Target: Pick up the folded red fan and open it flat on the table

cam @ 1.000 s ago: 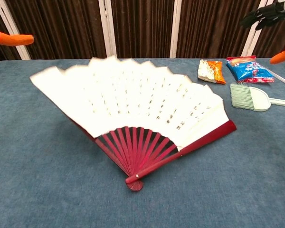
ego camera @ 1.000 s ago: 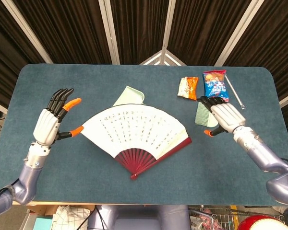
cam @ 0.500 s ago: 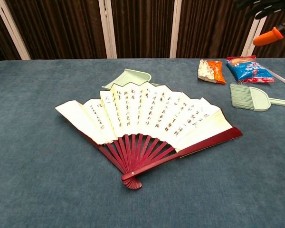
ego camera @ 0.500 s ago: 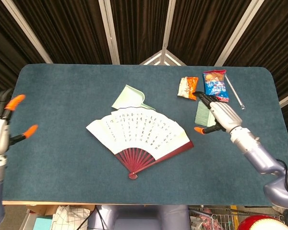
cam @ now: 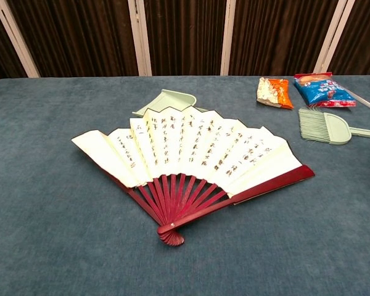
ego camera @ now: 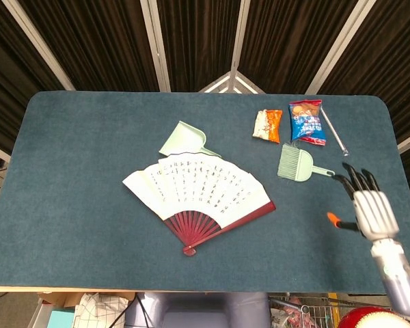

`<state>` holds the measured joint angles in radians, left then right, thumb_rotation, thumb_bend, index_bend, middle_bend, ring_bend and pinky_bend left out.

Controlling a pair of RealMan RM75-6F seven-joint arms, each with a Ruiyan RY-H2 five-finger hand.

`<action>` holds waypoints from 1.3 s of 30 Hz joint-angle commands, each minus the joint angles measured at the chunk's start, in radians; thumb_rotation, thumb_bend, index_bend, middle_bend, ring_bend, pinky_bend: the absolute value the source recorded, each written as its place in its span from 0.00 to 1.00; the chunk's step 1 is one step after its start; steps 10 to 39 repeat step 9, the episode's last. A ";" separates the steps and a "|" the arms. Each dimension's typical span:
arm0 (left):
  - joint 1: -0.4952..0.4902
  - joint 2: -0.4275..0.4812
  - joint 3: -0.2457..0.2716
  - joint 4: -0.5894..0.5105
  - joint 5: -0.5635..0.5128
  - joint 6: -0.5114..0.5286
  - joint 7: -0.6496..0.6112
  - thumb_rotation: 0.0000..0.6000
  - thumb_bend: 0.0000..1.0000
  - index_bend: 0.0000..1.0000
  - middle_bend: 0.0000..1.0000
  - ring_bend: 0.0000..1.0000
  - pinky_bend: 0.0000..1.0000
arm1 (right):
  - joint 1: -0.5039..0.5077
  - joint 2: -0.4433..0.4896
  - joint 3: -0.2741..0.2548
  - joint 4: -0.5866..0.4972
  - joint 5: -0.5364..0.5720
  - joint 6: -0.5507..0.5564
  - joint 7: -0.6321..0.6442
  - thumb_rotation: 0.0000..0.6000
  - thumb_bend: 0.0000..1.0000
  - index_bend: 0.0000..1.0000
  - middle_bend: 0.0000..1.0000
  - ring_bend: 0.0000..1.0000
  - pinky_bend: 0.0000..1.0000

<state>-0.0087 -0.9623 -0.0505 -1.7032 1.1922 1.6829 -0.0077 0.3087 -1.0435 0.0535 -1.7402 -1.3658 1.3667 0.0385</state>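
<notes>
Right hand well right of fan

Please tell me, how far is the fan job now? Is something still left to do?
Done: the fan lies spread open and flat on the table, its top edge over the green dustpan. In hand: nothing; the right hand is empty, and the left hand is out of view. Nothing appears left.

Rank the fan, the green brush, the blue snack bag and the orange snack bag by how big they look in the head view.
1. fan
2. green brush, counting its handle
3. blue snack bag
4. orange snack bag

Brush and blue bag look close; that order is unsure.
</notes>
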 commanded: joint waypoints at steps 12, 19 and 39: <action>0.056 0.020 -0.005 0.016 0.068 0.035 -0.061 1.00 0.20 0.12 0.00 0.00 0.00 | -0.117 0.008 -0.045 0.023 -0.091 0.122 0.022 1.00 0.23 0.19 0.06 0.14 0.00; 0.056 0.020 -0.005 0.016 0.068 0.035 -0.061 1.00 0.20 0.12 0.00 0.00 0.00 | -0.117 0.008 -0.045 0.023 -0.091 0.122 0.022 1.00 0.23 0.19 0.06 0.14 0.00; 0.056 0.020 -0.005 0.016 0.068 0.035 -0.061 1.00 0.20 0.12 0.00 0.00 0.00 | -0.117 0.008 -0.045 0.023 -0.091 0.122 0.022 1.00 0.23 0.19 0.06 0.14 0.00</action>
